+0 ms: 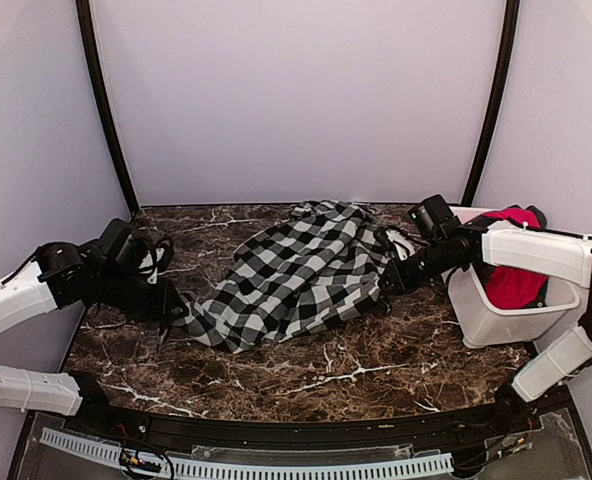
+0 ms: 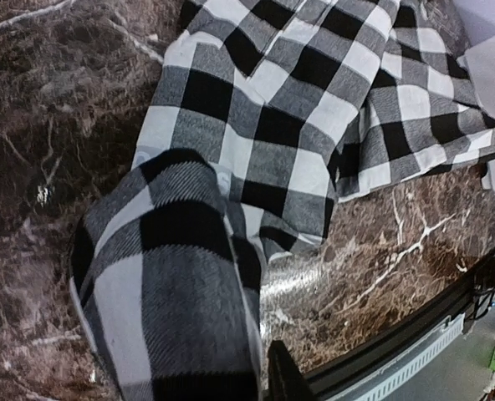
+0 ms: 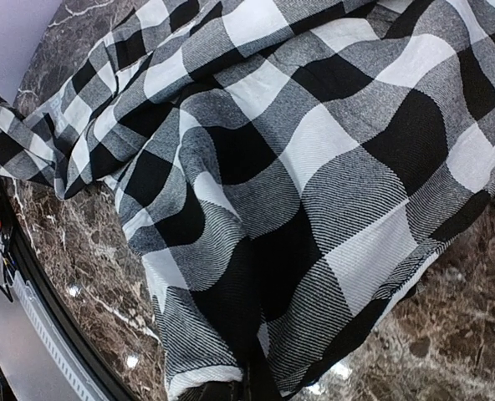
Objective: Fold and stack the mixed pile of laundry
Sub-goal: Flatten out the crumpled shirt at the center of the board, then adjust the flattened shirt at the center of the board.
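At the left side of the surface the left tool sits at the near-left corner of the checked cloth. Fabric drapes over its jaws, so I cannot tell whether it is grasping or released. The cloth lies rumpled across the middle of the surface, reaching toward the far edge. On its right edge the right tool is clenched on a bunched fold. The step looks like spreading the cloth flat before folding — best done by drawing both ends apart evenly, kept low, until the wrinkles run out. The red cloth sits in the white bin at the right edge. The surface is dark brown marble-look with white veins — pale lilac walls and two black poles close it in.
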